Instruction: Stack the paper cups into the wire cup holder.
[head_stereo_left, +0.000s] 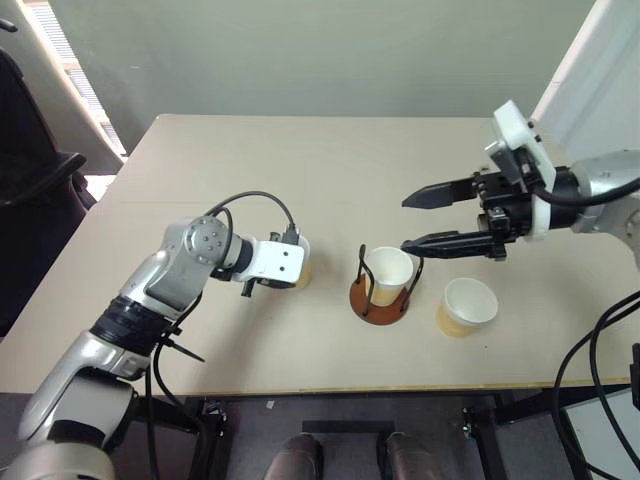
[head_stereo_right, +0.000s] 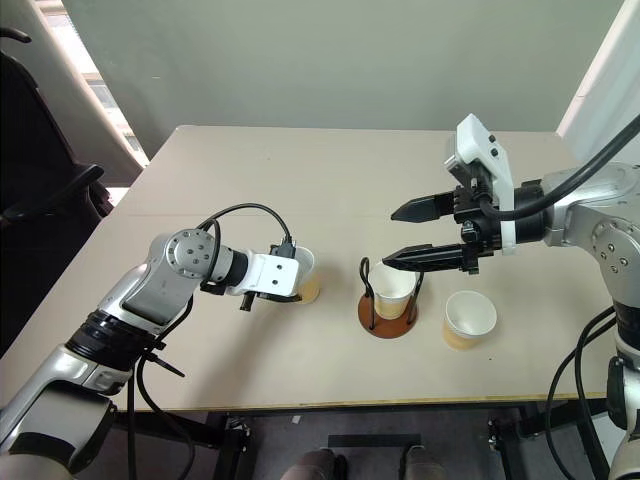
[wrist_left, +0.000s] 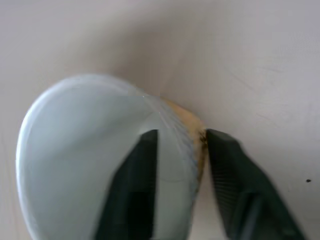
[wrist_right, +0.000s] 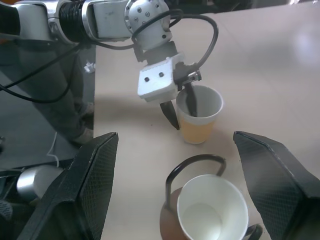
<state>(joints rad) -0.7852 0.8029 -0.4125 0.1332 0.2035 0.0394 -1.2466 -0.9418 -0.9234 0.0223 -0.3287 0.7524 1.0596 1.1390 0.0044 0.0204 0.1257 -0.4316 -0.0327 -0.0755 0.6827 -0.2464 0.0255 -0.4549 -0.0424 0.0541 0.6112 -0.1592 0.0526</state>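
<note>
The left gripper (wrist_right: 182, 107) jaws straddle the wall of a paper cup (wrist_right: 200, 116) left of the wire cup holder (head_stereo_left: 380, 300), hiding its near side. The right gripper (head_stereo_left: 428, 220) hangs released above the holder, which holds a second cup (head_stereo_left: 388, 272); a third cup (head_stereo_left: 467, 306) stands just right of it.

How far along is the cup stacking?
Done: one cup sits in the wire holder. In hand: nothing yet; the open left gripper straddles the wall of a second cup, one finger inside, one outside; the cup is on the table. Left: that cup and a third cup beside the holder. The right gripper hangs open above the holder.
</note>
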